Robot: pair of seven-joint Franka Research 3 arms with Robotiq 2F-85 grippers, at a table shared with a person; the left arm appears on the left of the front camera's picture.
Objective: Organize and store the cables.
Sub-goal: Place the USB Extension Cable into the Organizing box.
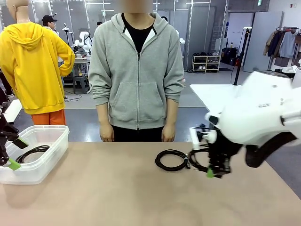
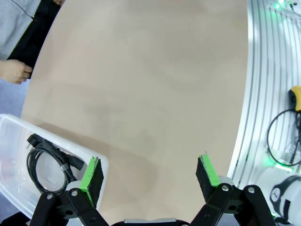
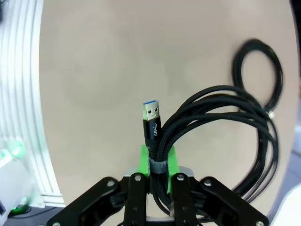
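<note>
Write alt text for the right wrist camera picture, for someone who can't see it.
The right gripper is shut on a bundled black braided cable, whose USB plug sticks up beyond the green fingers. The cable's loops trail to the picture's right over the tan table, where a second black cable coil lies farther off.

First cable (image 1: pixel 33 153) is in the left tub (image 1: pixel 44 170), second cable (image 1: pixel 171 160) mid-table, third cable (image 3: pixel 202 109) right of it.

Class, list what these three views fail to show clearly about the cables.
1. Front view: the right gripper hides part of the held cable.
2. Right wrist view: the gripper's links hide the coil's near end.
3. Left wrist view: a finger of the left gripper covers part of the binned cable.
4. Front view: the loose cable has plugs too small to identify.
</note>
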